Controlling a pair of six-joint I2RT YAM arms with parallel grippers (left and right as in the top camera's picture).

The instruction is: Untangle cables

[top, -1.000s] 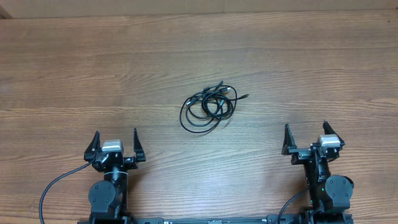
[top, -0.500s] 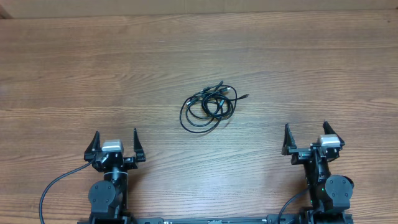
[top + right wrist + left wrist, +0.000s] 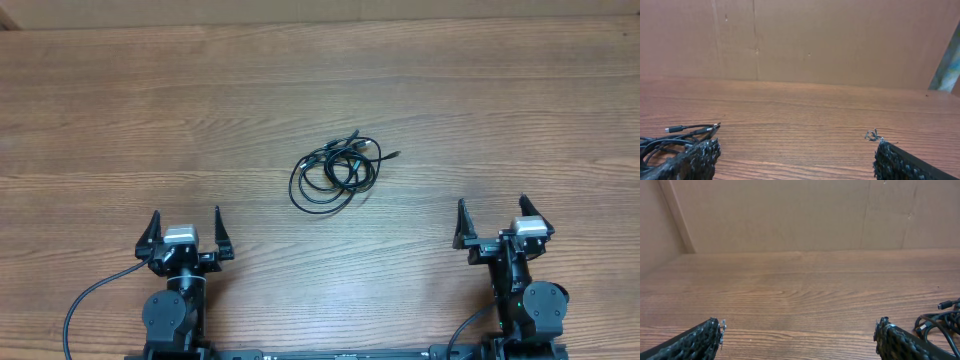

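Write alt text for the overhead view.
A tangle of thin black cables lies near the middle of a wooden table. The left gripper and right gripper sit at the bottom edge, fingers open and empty, apart from the cables.

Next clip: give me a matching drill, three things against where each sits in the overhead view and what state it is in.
Things:
1. cables
2. left gripper
3. right gripper

Places and states:
a. lower right of the overhead view, open and holding nothing
b. near the centre of the overhead view, tangled in a loose heap
c. lower left of the overhead view, open and holding nothing

Pairs: 1-b, 2-c, 3-a
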